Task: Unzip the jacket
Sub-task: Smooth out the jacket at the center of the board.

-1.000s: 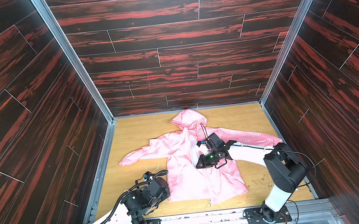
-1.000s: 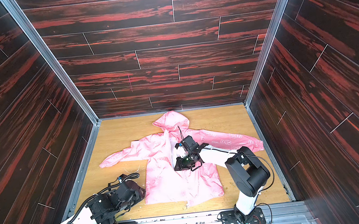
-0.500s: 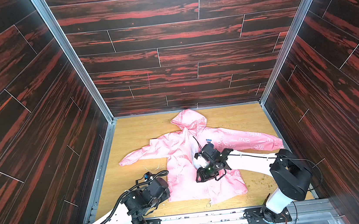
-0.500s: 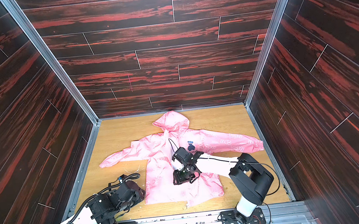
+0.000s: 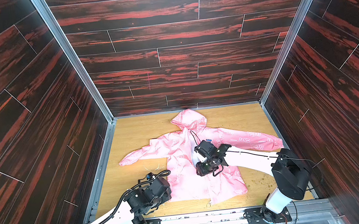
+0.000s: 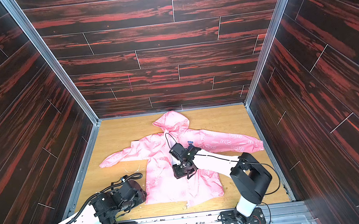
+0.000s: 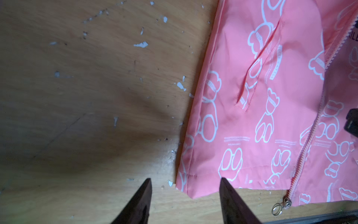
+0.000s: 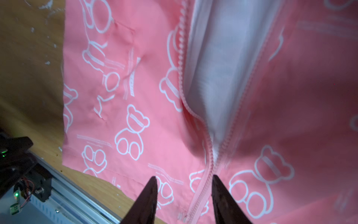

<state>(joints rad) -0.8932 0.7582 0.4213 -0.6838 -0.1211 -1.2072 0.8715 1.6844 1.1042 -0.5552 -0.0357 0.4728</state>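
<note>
Nearest you: your left fingers (image 7: 143, 199) stand well apart, with nothing between them. One tip is over bare desk (image 7: 77, 97) and the other lines up with the hem of the jacket (image 7: 261, 126), a little in from the corner. You can't tell from the wrist view whether that tip touches the cloth. Pale flecks (image 7: 141, 45) are scattered on the wood beside the jacket's side seam.

Hem: the zipper (image 7: 306, 147) ends here. A metal slider with a ring pull (image 7: 277, 208) lies just past the cloth edge, on the desk.

Further in: your right fingers (image 8: 149, 197) are open too, one tip on each side of the zipper line and closed on nothing. They sit over the jacket's lower front. Beyond them the two tooth rows split, and pale lining (image 8: 219, 67) shows in the gap. Toward the hem the rows run together. You can't tell whether they are meshed or only lying side by side.

Whole desk, both top views: the jacket lies flat and front up, mid-desk, with its hem toward the arm bases. The sleeves (image 5: 142, 152) spread out to either side. The right arm (image 5: 251, 158) reaches in over the jacket from its own side. A dark chest logo (image 6: 190, 142) shows just past that wrist, partly hidden.

Farthest: the hood (image 5: 189, 120) points at the back wall (image 5: 171, 84).
</note>
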